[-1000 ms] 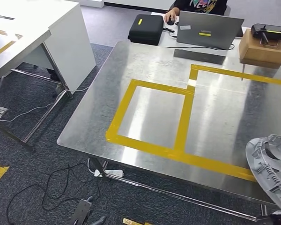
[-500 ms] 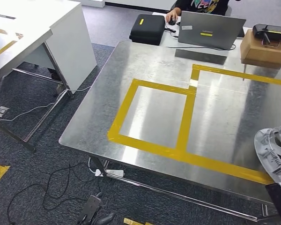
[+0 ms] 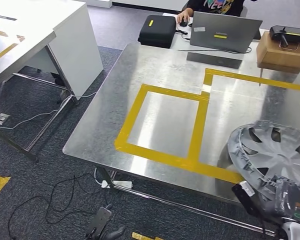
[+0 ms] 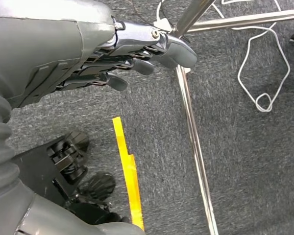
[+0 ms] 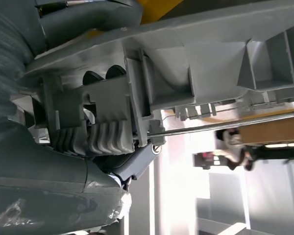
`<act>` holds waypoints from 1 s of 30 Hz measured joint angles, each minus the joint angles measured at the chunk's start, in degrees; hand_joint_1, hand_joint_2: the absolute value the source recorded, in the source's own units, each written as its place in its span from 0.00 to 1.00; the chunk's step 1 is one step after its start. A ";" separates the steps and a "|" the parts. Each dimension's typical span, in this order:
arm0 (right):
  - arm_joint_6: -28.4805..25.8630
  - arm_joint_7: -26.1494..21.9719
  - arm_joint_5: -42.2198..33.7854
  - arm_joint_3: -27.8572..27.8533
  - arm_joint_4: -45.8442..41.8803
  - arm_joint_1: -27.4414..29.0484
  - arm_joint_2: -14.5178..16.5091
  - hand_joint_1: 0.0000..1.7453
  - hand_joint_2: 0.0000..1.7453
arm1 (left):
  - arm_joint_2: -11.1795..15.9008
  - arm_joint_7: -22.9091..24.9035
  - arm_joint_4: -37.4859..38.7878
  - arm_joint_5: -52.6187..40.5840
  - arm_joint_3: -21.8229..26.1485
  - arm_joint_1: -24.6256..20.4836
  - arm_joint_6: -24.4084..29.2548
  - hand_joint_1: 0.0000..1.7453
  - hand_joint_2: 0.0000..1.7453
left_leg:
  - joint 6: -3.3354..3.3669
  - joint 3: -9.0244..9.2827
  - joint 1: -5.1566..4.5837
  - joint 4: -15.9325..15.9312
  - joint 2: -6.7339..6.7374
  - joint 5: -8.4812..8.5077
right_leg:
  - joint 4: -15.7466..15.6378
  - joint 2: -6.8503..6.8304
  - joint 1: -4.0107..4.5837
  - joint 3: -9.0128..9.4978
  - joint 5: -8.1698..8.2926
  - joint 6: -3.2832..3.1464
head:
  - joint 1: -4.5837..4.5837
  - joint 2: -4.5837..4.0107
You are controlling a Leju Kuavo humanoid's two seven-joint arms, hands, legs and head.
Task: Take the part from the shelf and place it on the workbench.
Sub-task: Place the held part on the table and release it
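While the right hand [image 3: 288, 200] grips the near rim of the big round grey plastic wheel cover [image 3: 273, 150], the cover hangs over the near right corner of the shiny metal workbench [image 3: 103, 125], above the yellow tape lines [image 3: 197, 125]. It looks light and thin, with open spokes, so it may bend or wobble. Its smooth face could slip, so the ribbed rim is the best place to hold. The left hand [image 4: 138, 54] hangs low over the grey carpet [image 4: 241, 161], fingers straight, holding nothing. Far back sit a grey laptop [image 3: 224, 32] and a black case [image 3: 156, 30].
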 joint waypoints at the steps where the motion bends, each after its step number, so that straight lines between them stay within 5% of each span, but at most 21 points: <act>1: -0.36 0.82 0.28 2.66 0.20 0.02 -0.74 1.00 1.00 | 0.00 0.08 0.00 -0.04 -0.27 -0.01 0.00 0.00 1.00 | 0.01 0.01 0.00 0.00 0.00 0.01 | 0.00 -0.01 0.00 0.00 0.01 0.00 | 0.00 0.00; 6: -1.27 3.71 1.22 13.33 0.73 0.04 -3.71 1.00 1.00 | 0.00 0.31 0.00 -0.37 -1.05 -0.12 -0.02 0.00 1.00 | 0.02 0.01 0.00 0.00 0.00 0.01 | 0.00 -0.03 0.00 -0.02 0.01 0.00 | 0.00 0.00; 10: -1.96 6.52 0.44 16.70 0.82 0.47 -6.04 1.00 1.00 | 0.01 0.60 0.00 -0.50 -1.42 -0.17 0.02 0.00 1.00 | 0.02 -0.02 -0.01 0.00 -0.01 0.01 | -0.01 -0.06 -0.02 -0.04 0.01 0.00 | 0.00 0.00; 30: -3.70 4.77 -2.04 4.10 3.86 2.59 -7.65 1.00 1.00 | 0.08 0.66 0.00 0.12 -2.20 -0.17 0.18 0.00 1.00 | 0.04 -0.06 -0.08 0.02 -0.04 0.00 | -0.05 -0.10 -0.10 -0.07 0.03 0.02 | -0.01 0.00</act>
